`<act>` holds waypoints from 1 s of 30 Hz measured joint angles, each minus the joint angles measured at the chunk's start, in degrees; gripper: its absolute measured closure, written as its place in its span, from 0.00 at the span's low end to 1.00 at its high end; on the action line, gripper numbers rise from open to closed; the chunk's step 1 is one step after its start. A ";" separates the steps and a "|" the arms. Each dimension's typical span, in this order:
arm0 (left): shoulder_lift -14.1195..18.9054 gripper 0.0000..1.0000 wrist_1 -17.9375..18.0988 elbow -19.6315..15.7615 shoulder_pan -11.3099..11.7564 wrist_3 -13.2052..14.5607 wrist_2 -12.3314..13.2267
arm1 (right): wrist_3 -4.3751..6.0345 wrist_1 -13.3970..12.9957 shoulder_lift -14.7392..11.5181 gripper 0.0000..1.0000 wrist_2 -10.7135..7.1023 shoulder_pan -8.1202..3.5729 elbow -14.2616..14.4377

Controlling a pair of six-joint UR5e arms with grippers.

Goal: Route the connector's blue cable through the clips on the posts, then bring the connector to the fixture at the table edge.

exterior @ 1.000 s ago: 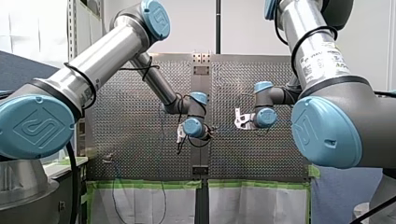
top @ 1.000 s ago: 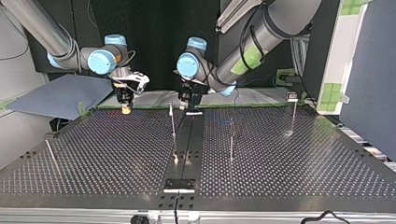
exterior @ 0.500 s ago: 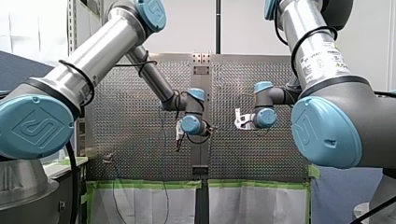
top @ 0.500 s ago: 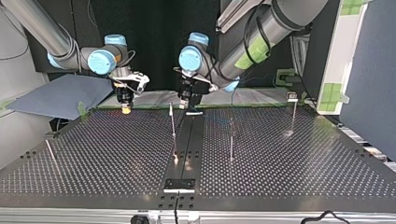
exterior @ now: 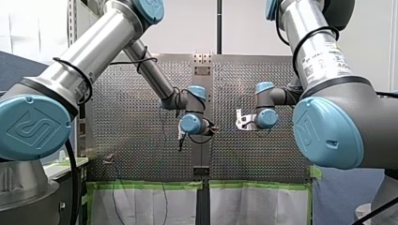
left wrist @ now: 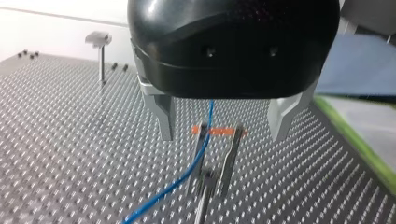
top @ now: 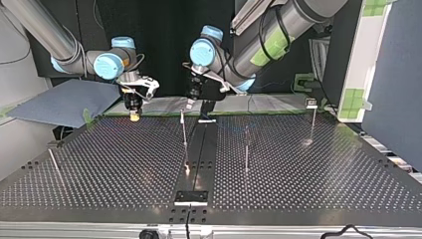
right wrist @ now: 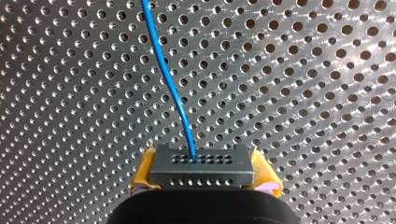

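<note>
Firmly, the connector (right wrist: 201, 167) is gripped between the yellow pads (right wrist: 144, 170) of the right gripper (right wrist: 203, 175), with its holed face turned toward the wrist camera. The blue cable (right wrist: 170, 84) is seen to leave one of the holes and to run away over the table in a gentle curve. In the top view this gripper (top: 133, 117) is placed low over the far part of the table, left of the middle post.

Further along, the cable (left wrist: 187, 172) is seen between the metal fingers (left wrist: 163, 114) of the left gripper (left wrist: 223, 134), which are spread wide and kept apart from it. Just ahead of those fingers a clip (left wrist: 217, 154) with two metal prongs is found. One prong is crossed by the cable, but whether the cable is seated inside the clip cannot be told.

In the top view the left gripper (top: 191, 104) is held just above the tip of the middle post (top: 184, 134). A second post (top: 246, 149) is set to its right, and a black fixture plate (top: 190, 197) is fixed at the near edge.
</note>
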 joint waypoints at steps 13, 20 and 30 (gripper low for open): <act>0.02 0.02 -0.23 -0.10 -1.70 -0.01 -0.15 | 0.03 0.31 0.02 0.83 0.01 -0.01 0.00; 0.02 0.02 -0.34 -0.10 -1.98 -0.45 -0.59 | 0.04 0.39 0.03 0.83 -0.04 -0.01 0.00; 0.02 0.02 -0.88 -0.12 -2.14 -3.19 -2.20 | -0.07 0.85 0.03 0.83 -0.15 -0.01 0.00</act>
